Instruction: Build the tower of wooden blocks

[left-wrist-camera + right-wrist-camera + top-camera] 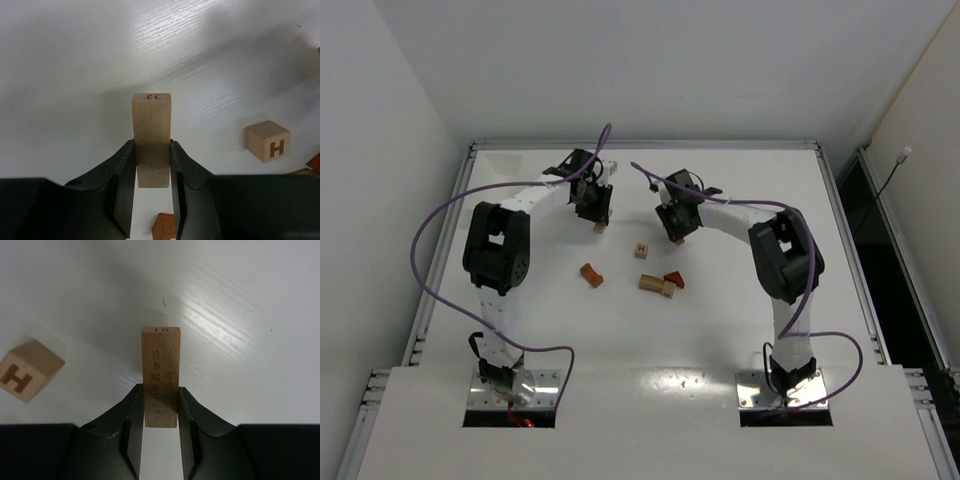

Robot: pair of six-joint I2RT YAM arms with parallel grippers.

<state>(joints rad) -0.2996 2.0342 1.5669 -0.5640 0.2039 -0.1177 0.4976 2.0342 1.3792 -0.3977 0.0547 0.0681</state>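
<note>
No tower stands; the blocks lie apart. My left gripper (152,165) is shut on a pale tan rectangular block (151,125) marked 32, held above the table (600,227). My right gripper (160,407) is shut on a tan rectangular block (160,365) marked 10, also seen in the top view (678,240). A tan cube with an H (641,250) lies between the grippers, and shows in the left wrist view (268,140) and the right wrist view (26,369).
A reddish-brown block (591,274) lies left of centre. A tan block (656,285) and a reddish-brown wedge (675,279) lie together near the centre. The white table's raised rim (645,146) runs along the back.
</note>
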